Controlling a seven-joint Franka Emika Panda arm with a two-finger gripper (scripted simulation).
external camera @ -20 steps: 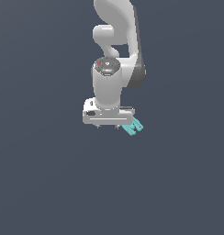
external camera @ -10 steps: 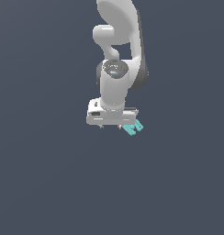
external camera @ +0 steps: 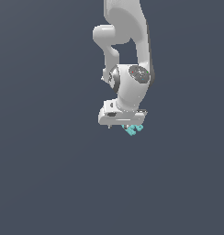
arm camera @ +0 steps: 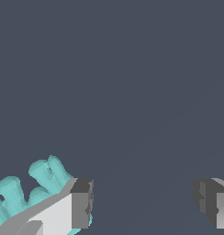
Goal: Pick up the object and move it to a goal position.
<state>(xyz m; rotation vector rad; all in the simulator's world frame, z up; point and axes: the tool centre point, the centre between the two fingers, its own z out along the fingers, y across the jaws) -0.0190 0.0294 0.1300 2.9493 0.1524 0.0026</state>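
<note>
1. Teal and single: you have one object, one white arm, and one gripper.
2. Your fingers stand wide apart with bare space between the pads; nothing is clamped.
3. You see the object against the outer side of one finger, under the hand in the exterior view.
4. Dark floor lies open all round you.
5. Its long axis is unclear; rounded prongs splay away from the finger.
</note>
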